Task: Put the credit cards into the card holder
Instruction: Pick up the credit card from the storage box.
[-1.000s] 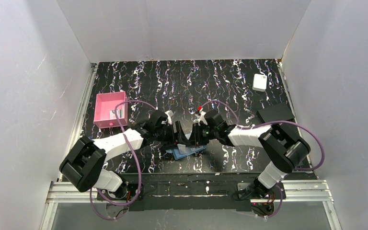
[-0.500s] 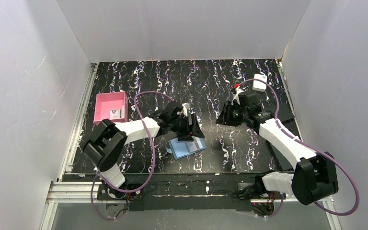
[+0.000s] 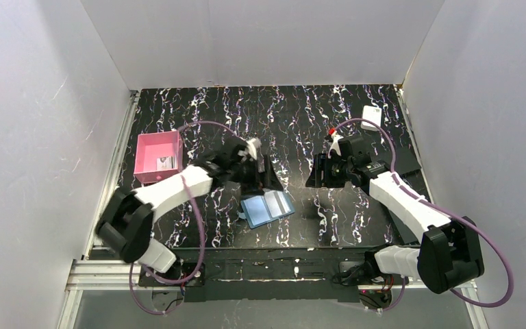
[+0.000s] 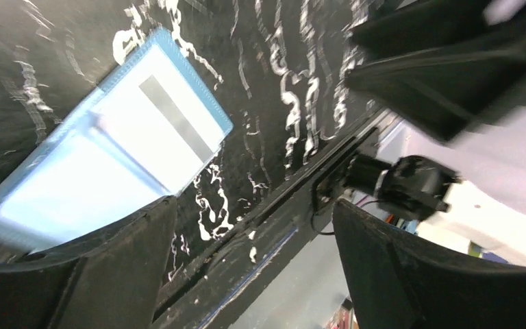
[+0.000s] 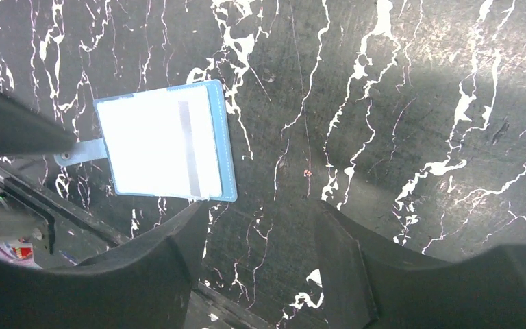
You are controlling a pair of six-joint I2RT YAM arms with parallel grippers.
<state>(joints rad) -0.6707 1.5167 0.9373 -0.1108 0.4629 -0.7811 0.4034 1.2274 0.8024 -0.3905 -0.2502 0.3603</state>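
1. Near the middle of the bench's (image 3: 198, 110) near edge the card holder (image 3: 267, 209) lies flat and spread open. It is a teal rectangle with a stitched rim, paler blue-grey inside, and a small rounded snap tab (image 5: 81, 152) juts from one short side.
2. On one half sits a pale, glossy card (image 5: 198, 147) crossed by a grey stripe. Whether it is tucked into a slot I cannot tell.
3. Left gripper (image 3: 266, 179) hangs just over the holder's far side, its matte black fingers (image 4: 75, 274) spread wide with nothing between them.
4. Right gripper (image 3: 315, 173) is off to the holder's right, apart from it. Its broad, wedge-shaped black fingers (image 5: 411, 274) are likewise wide and empty.
5. By the left edge stands a pink square tray (image 3: 144, 147) holding a small pale thing (image 3: 166, 163) with dark marks, too small to name.
6. Towards the far right corner lies a thick white box (image 3: 372, 116), and a flat black rectangle (image 3: 394, 163) lies by the right edge.
7. Bench surface: black, streaked with white marble-like veins.
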